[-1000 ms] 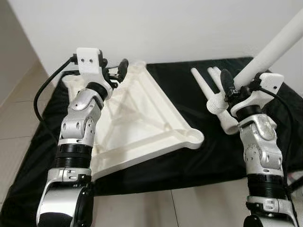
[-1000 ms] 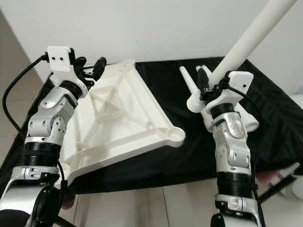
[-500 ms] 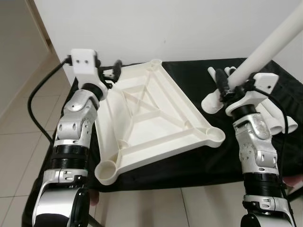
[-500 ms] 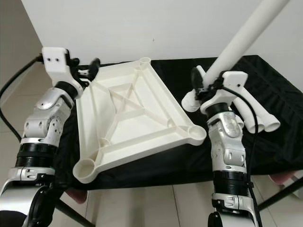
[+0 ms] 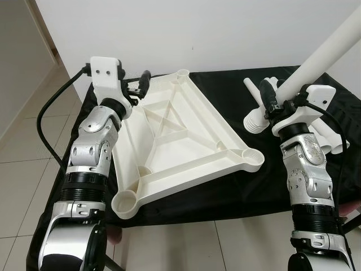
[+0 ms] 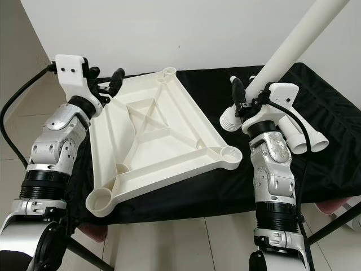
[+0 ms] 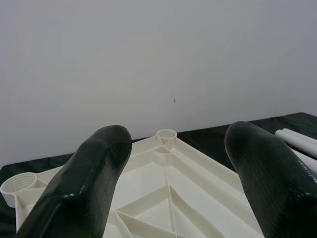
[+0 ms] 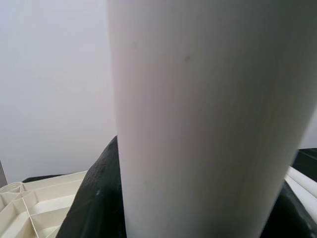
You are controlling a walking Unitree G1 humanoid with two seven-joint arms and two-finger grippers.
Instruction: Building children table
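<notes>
While the white table top (image 5: 180,141) lies upside down on black cloth (image 5: 237,186), right gripper (image 5: 274,97) pinching a table leg (image 6: 293,39); left gripper (image 5: 137,87) spread wide in the air above the table top.

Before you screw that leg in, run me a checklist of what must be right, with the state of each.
1. Leg held by the right gripper: ok, fingers shut on it near the threaded end.
2. Tabletop upside down, sockets facing up: ok.
3. Near corner socket open and unobstructed: ok.
4. Threaded end lined up over that socket: not ok; it hangs above and beyond it, tilted.
5. Left gripper steadying the tabletop: not ok, open in the air above it.
6. Spare legs out of the way on the black cloth: ok.
</notes>
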